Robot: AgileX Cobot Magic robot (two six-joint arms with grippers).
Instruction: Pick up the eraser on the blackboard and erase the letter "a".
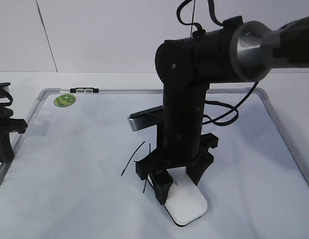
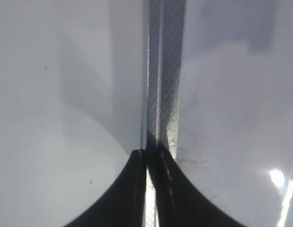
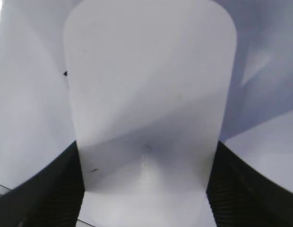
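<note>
Two black fingers [image 3: 52, 189] of the right gripper [image 1: 179, 181] are pressing against the long sides of the flat white oblong plastic eraser [image 1: 187, 201], holding it flat on the large white dry-erase board with its thin silver-grey frame [image 1: 70, 164]. The eraser is lying in the board's near middle, its black felt underside showing only as a thin dark edge. The arm's black wrist is hiding the board just behind the eraser, so only a few thin black marker strokes [image 1: 134, 154] are showing to the left of the gripper, too partial to read as a letter. Off at the board's left edge, the left gripper [image 2: 147, 156] is sitting with its jaws closed together over the frame, gripping nothing. A small round green sticker [image 1: 65, 100] is sitting in the far left corner.
</note>
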